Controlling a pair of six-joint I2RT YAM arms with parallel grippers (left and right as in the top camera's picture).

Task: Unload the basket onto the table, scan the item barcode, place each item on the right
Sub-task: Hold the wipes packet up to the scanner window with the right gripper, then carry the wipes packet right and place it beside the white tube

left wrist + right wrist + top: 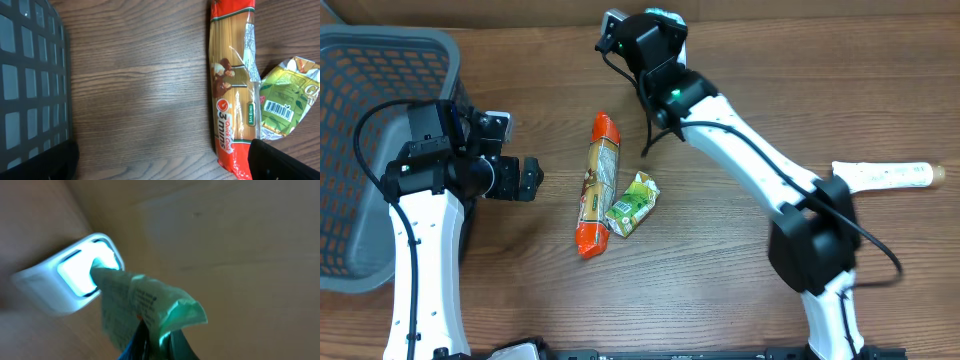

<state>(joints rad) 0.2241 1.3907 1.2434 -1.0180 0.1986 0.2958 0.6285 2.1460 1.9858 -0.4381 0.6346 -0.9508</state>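
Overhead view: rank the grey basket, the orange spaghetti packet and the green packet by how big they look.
1. grey basket, by far the largest, even though the frame's edge cuts it off.
2. orange spaghetti packet.
3. green packet, clearly shorter than the spaghetti packet beside it.

Two white-and-black arms
White shells on left arm (pixel 420 250) and right arm (pixel 750 160), black joints, looping black cables, black left gripper (pixel 534 180).

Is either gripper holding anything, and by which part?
The right gripper pinches a pale printed packet by one crumpled end, the other end at the lit scanner. The left gripper is open and empty.
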